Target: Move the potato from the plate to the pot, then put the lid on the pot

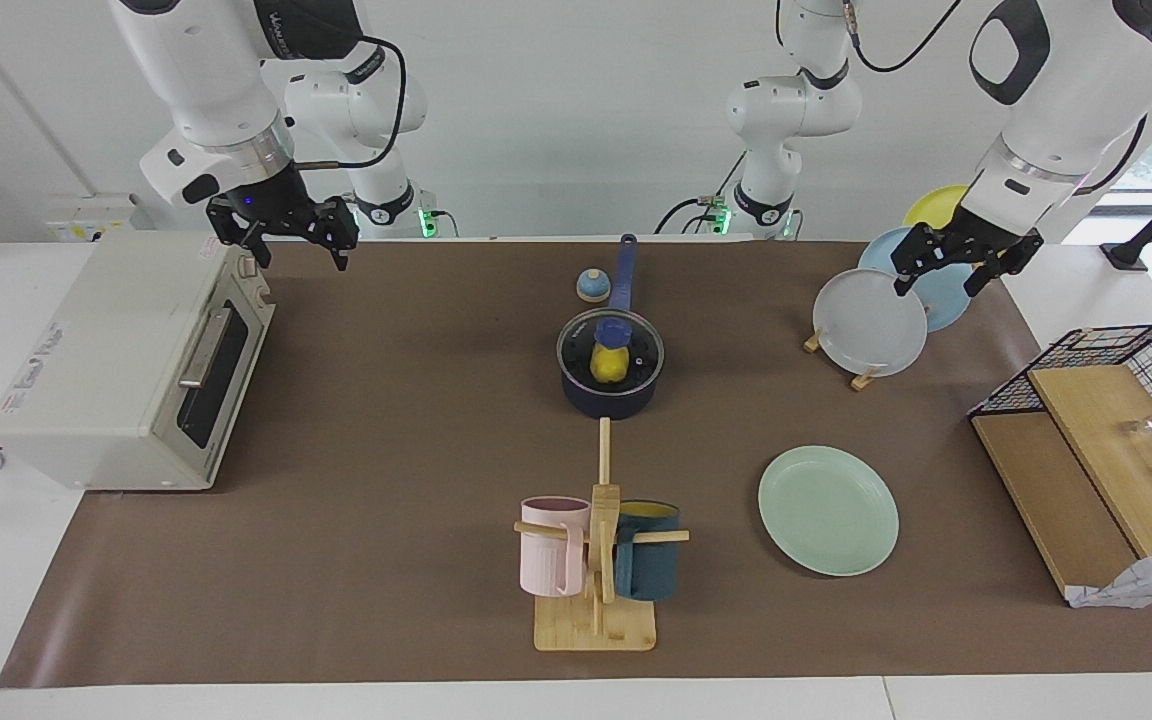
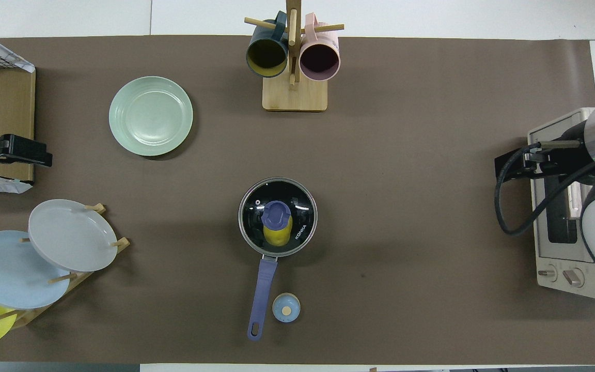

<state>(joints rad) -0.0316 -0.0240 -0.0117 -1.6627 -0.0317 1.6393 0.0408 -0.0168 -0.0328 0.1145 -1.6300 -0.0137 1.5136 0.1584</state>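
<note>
1. Left gripper (image 1: 966, 262) hangs with fingers spread wide and empty near the upright plates (image 1: 871, 322); the overhead view cuts it off.
2. Right gripper (image 1: 286, 232), open and empty, hangs over the toaster oven (image 1: 126, 370).
3. The lid (image 2: 278, 217) covers the pot (image 1: 609, 393); its knob partly hides the potato (image 2: 277, 235) inside.
4. The plate (image 1: 828, 510) lies bare.

The small lumpy toy potato (image 2: 277, 235) lay inside the long-handled saucepan pot (image 1: 609, 392) at mid-table, under the round glass lid (image 2: 301, 209) seated on the rim. The small dome bell (image 2: 286, 308) stood just beside the pot handle, nearer to the robots. The flat round plate (image 1: 828, 510) lay farther from the robots, toward the left arm's end. The wooden mug rack (image 1: 595, 625) stood farther than the pot.
</note>
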